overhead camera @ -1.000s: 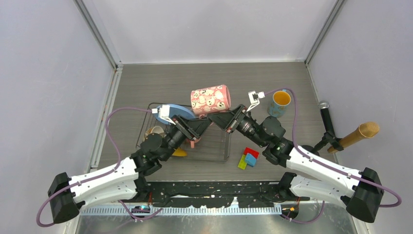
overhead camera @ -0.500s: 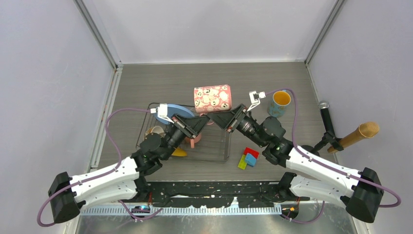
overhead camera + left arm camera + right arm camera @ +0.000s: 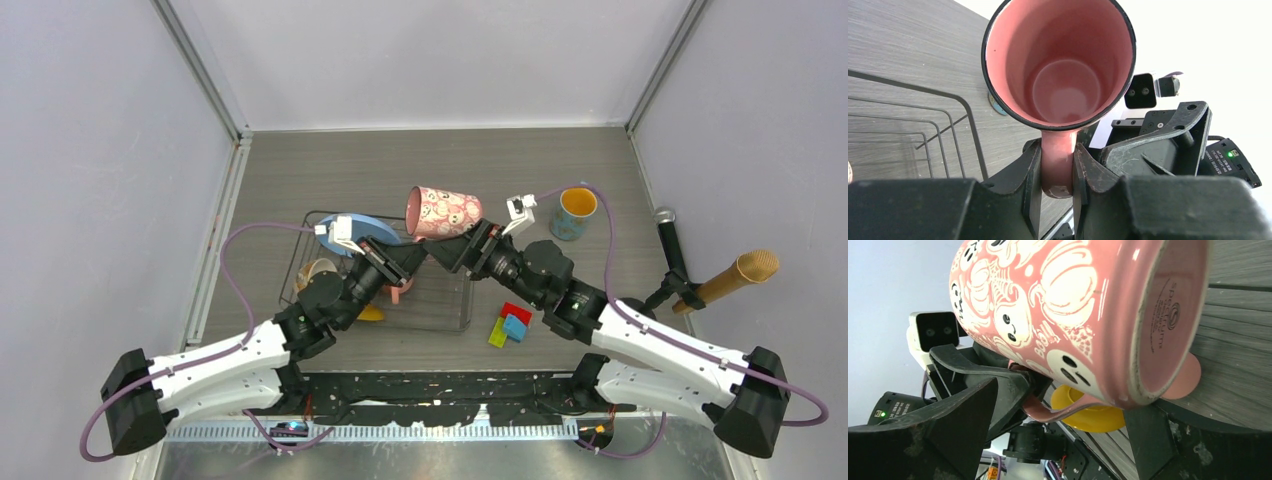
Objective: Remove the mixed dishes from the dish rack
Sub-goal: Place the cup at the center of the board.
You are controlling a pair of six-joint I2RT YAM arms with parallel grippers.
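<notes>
Here, the left end effector pinches the handle of the speckled pink mug, tilted above the far edge of the dish rack, the right end effector gaping wide around its base; light blue plate in the rack, blue mug and blocks on the worktop to the right.

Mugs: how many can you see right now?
4: pink patterned mug held by its handle in the left gripper; blue mug standing on the table at right; salmon mug in the rack, mostly hidden under the left arm; tan-and-white mug at the left of the rack.
</notes>
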